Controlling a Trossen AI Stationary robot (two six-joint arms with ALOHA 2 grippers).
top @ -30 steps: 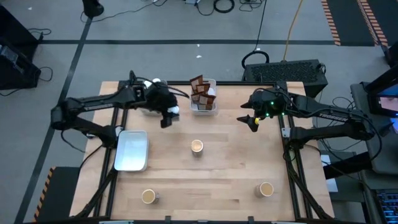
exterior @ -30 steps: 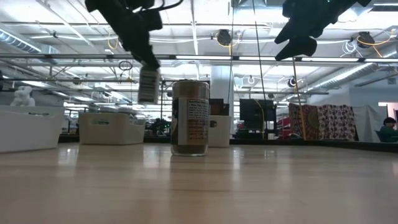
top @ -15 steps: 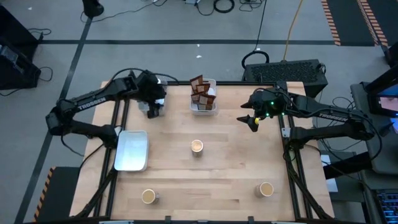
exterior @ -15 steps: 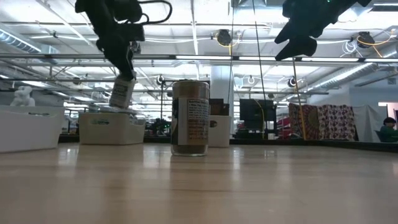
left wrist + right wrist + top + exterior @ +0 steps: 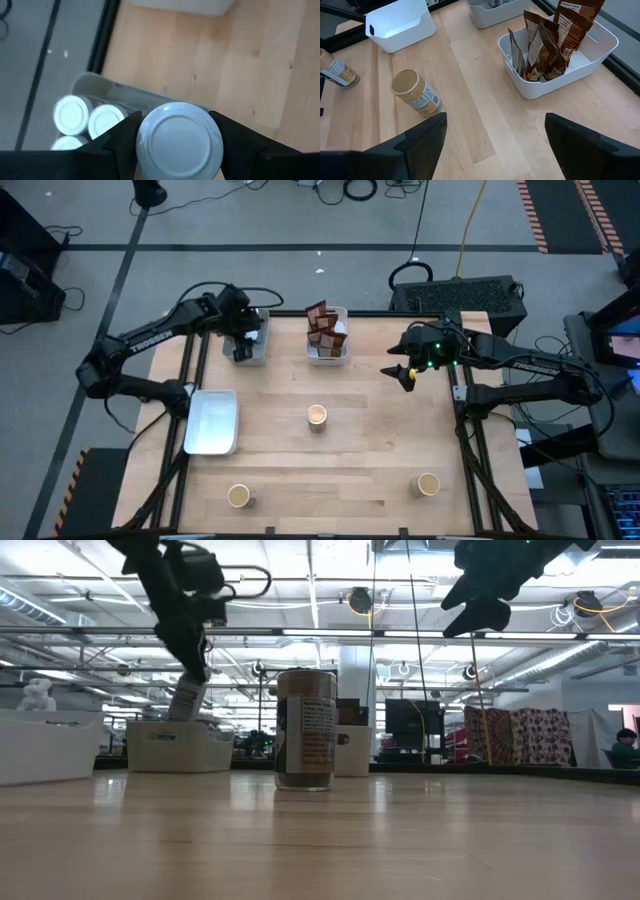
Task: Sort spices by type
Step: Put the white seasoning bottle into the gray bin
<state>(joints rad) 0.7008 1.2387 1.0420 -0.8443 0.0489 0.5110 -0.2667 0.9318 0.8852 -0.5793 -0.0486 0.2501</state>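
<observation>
Jaws of the left gripper (image 5: 177, 150) are clamping a white-topped jar (image 5: 179, 141) by its sides, lid facing the wrist camera, long axis running down and slightly tilted in the low view. In the upper left of the high view it is hanging right over the far-left tray (image 5: 252, 352), where more white-lidded jars (image 5: 74, 115) are sitting just beside the held one. So the drop looks like a short way down into that tray. The right gripper (image 5: 405, 373) is hovering at centre-right, jaws wide apart and empty, nearer the tan-topped jar (image 5: 317, 415) at mid-table and the tray of brown packets (image 5: 542, 42).
</observation>
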